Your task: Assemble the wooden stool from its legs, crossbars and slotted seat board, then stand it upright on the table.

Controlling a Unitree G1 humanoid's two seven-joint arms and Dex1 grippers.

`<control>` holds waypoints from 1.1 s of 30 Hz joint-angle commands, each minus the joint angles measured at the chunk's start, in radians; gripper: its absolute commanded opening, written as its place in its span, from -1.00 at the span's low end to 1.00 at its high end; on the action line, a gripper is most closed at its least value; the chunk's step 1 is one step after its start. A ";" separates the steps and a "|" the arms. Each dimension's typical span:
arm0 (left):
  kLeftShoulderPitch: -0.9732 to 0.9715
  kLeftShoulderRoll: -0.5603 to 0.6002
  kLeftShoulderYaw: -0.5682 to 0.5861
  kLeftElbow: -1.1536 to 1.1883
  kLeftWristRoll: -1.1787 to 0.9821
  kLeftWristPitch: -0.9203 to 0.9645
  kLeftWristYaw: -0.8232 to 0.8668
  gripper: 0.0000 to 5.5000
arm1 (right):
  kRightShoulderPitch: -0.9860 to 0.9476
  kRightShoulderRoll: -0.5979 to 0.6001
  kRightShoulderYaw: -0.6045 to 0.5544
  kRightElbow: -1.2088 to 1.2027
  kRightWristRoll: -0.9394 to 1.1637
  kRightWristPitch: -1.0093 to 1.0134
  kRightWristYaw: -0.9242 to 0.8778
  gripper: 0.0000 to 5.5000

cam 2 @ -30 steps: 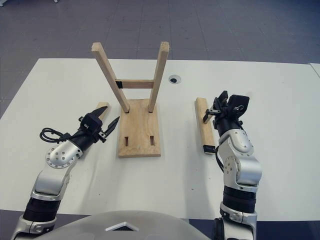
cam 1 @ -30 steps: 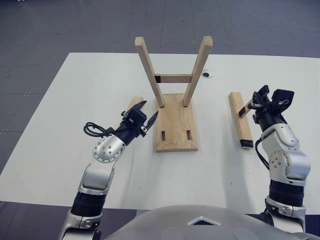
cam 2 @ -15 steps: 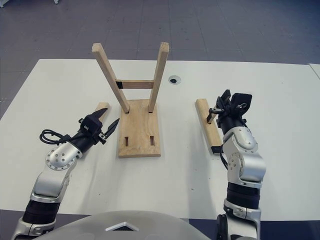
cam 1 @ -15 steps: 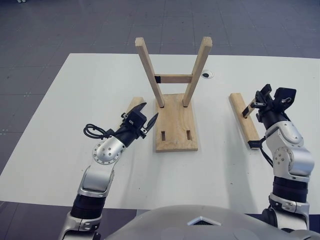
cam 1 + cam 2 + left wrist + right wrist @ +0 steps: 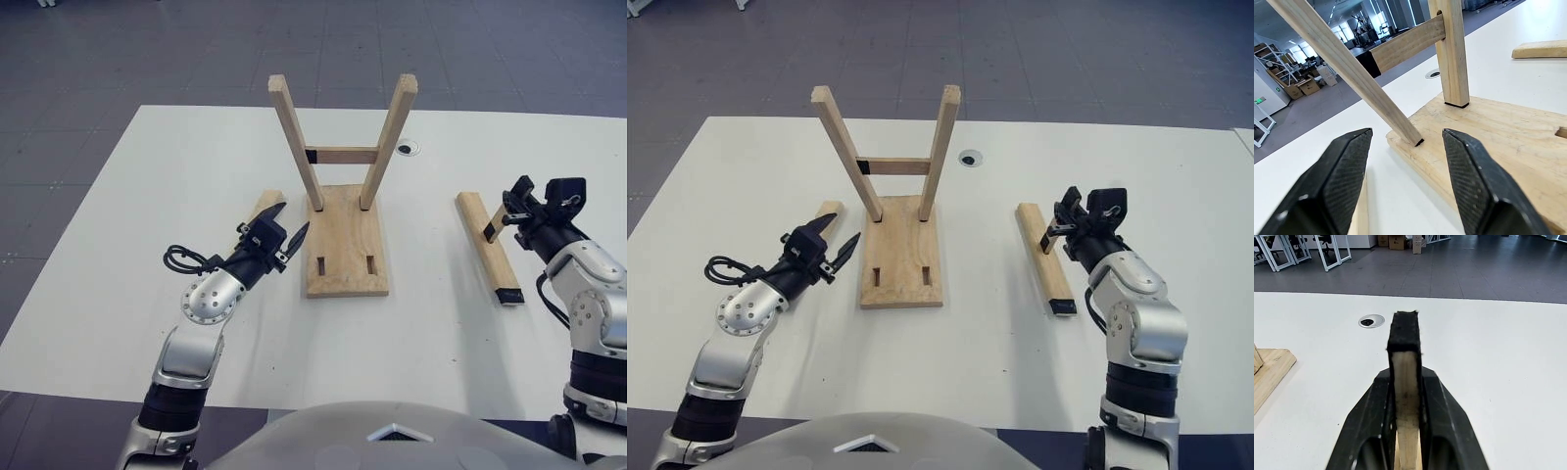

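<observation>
From the head camera we see the slotted seat board [image 5: 345, 250] lying flat at mid-bench [image 5: 147, 196]. Its long axis runs away from us, and two rectangular slots are open at its near end. Two pale, square-section legs rise from its far end, the left standing leg [image 5: 295, 142] and the right standing leg [image 5: 387, 142]. They splay outward and are joined by a fitted crossbar [image 5: 343, 155] whose left end is black. A left loose leg [image 5: 263, 206] lies flat just left of the board, under the left gripper [image 5: 291, 217], whose jaws stand part open around nothing. A right loose leg [image 5: 487, 250] lies well right of the board, black cap nearest us. Just beside it, the right gripper [image 5: 511, 204] has its jaws clamped on a short held crossbar [image 5: 495, 223] slanting down toward that leg.

In the left wrist view, the ribbed black jaws stand apart, framing the left standing leg's foot where it enters the grainy board.

In the right wrist view, the jaws pinch the held crossbar's flat sides, and its fuzzy black tip points toward a round metal grommet [image 5: 1371, 321].
</observation>
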 commanded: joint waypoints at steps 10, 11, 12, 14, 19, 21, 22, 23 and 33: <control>-0.013 0.006 0.009 -0.005 0.003 0.016 -0.005 -0.04 | 0.314 0.130 0.057 0.269 -0.095 -0.438 0.020 -0.85; -0.015 0.007 0.009 -0.003 0.003 0.016 -0.006 -0.04 | 0.306 0.127 0.059 0.260 -0.089 -0.427 0.021 -0.85; -0.016 0.007 0.008 0.000 0.003 0.014 -0.007 -0.04 | 0.301 0.123 0.063 0.251 -0.086 -0.417 0.023 -0.85; -0.014 0.007 0.006 -0.001 0.004 0.012 -0.008 -0.04 | 0.276 0.108 0.067 0.218 -0.075 -0.371 0.019 -0.85; -0.007 0.001 -0.003 -0.005 0.008 0.009 -0.005 -0.04 | 0.203 0.086 0.084 0.154 -0.062 -0.273 0.007 -0.85; -0.008 0.001 -0.004 -0.002 0.008 0.007 -0.006 -0.04 | 0.186 0.085 0.090 0.136 -0.064 -0.243 0.002 -0.85; -0.008 0.002 -0.004 -0.002 0.008 0.006 -0.006 -0.04 | 0.179 0.084 0.092 0.131 -0.064 -0.229 0.001 -0.85; -0.008 0.002 -0.005 -0.002 0.009 0.005 -0.006 -0.04 | 0.172 0.082 0.094 0.126 -0.064 -0.216 -0.001 -0.85; -0.002 0.000 -0.006 -0.004 0.010 0.002 -0.004 -0.04 | 0.144 0.069 0.102 0.084 -0.055 -0.151 -0.003 -0.85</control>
